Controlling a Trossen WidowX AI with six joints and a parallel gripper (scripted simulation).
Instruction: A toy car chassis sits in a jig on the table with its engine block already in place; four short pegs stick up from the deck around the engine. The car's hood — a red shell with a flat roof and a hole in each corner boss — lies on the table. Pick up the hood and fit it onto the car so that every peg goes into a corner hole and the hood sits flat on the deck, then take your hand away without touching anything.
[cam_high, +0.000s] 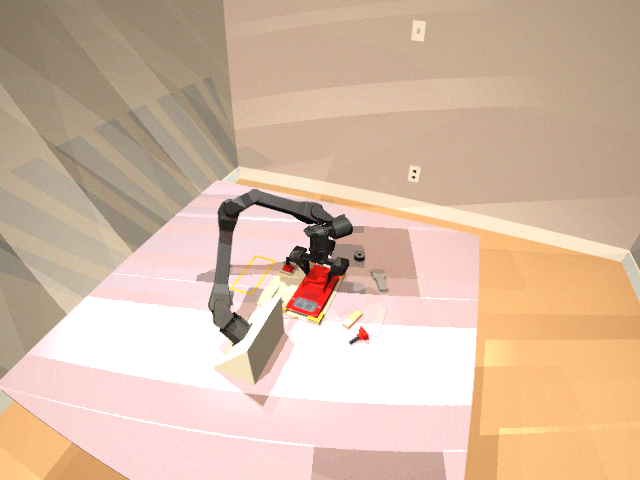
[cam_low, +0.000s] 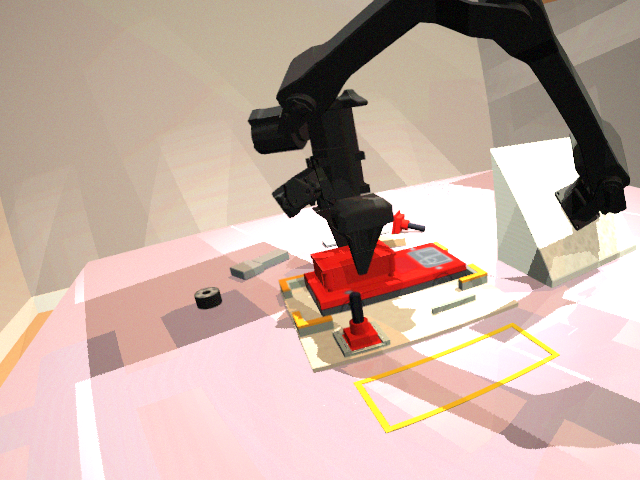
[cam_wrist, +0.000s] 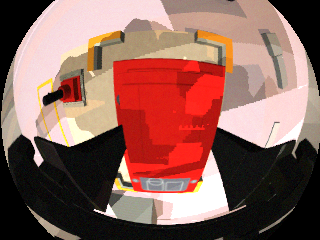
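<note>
The red hood (cam_high: 319, 281) (cam_low: 338, 271) (cam_wrist: 167, 114) lies low on the deck of the red car chassis (cam_high: 305, 304) (cam_low: 431, 258), at the end away from the grey window panel. It hides the engine and the pegs. My gripper (cam_high: 323, 267) (cam_low: 361, 260) (cam_wrist: 170, 130) points straight down and is shut on the hood, one finger on each side. The car sits in the jig, a beige board (cam_high: 276, 289) (cam_low: 413, 320) (cam_wrist: 100, 123) with orange corner stops.
A red toggle clamp (cam_high: 287, 268) (cam_low: 356, 328) (cam_wrist: 70, 90) stands on the board beside the car. Around it are a black ring (cam_high: 357, 255) (cam_low: 207, 297), a grey block (cam_high: 380, 279) (cam_low: 258, 263), a white wedge (cam_high: 258, 346) (cam_low: 537, 206), a yellow outline (cam_high: 242, 272) (cam_low: 471, 393) and a loose red clamp (cam_high: 361, 334).
</note>
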